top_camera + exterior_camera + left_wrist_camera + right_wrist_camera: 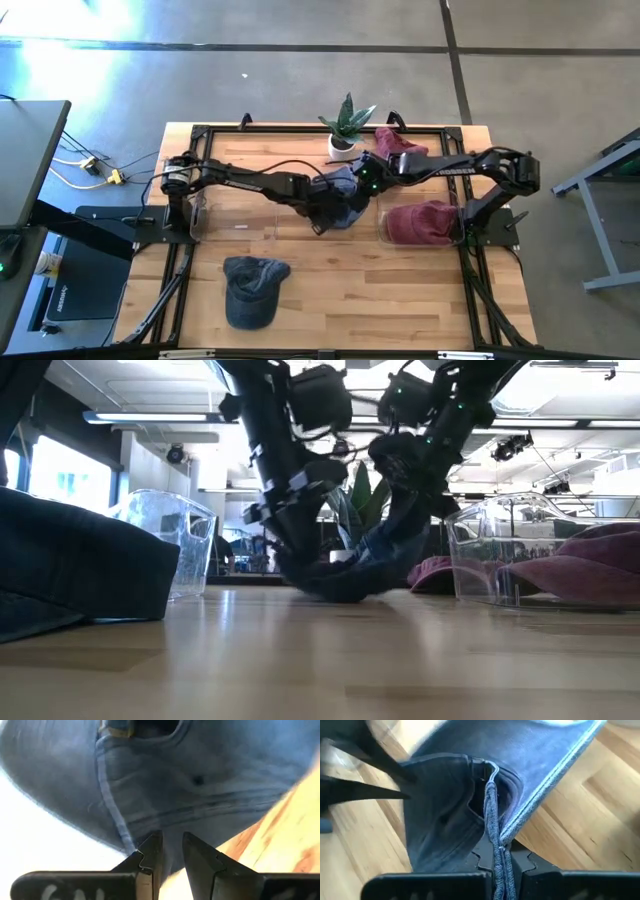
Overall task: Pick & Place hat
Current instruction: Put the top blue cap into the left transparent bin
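High view: the blue denim hat [341, 200] hangs mid-frame between both grippers, over the wooden table [330, 290]. The right gripper [496, 854] is clamped on its edge; the left gripper [171, 851] is at its fabric, fingers nearly closed. Another dark hat [252, 288] lies lower left; a maroon hat fills the clear bin [385, 235] at right.

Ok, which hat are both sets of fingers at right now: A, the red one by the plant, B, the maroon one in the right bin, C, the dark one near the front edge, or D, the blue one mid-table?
D: both arms meet at the blue hat, fabric pinched in the right fingers.
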